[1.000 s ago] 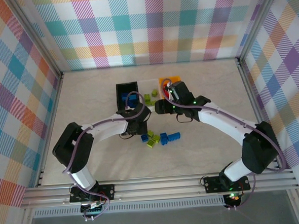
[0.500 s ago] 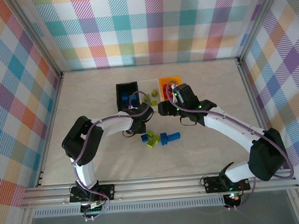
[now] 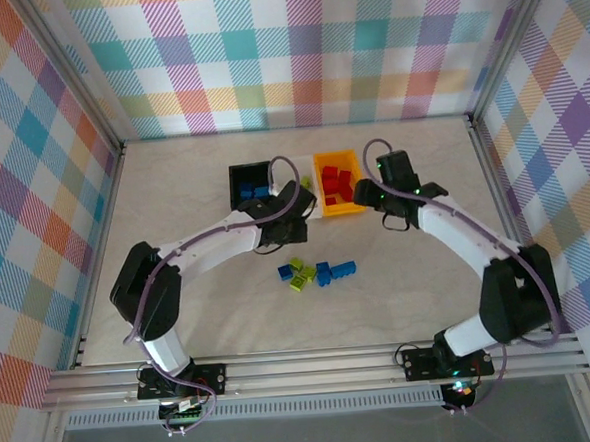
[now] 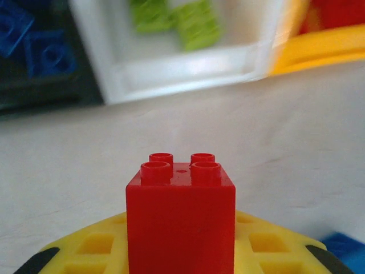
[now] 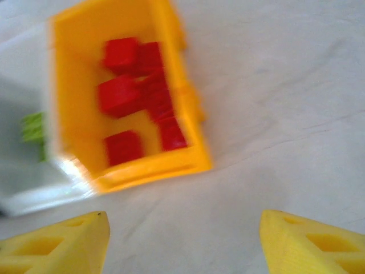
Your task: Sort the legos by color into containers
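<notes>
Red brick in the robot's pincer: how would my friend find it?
In the middle of the table stand a black bin, a white bin and an orange bin in a row. The left pincer by the white one clamps the red brick; the other red bricks lie in the orange bin, and the loose bricks are blue or green.

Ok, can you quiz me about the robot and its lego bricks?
1. True or false: the left gripper holds a blue brick.
2. Which bin has the red bricks in it? A black, B clear, C orange.
3. Fill the gap: the loose bricks on the table are blue and ____.
Key: 1 false, it holds a red brick. 2 C, the orange bin. 3 green.
</notes>
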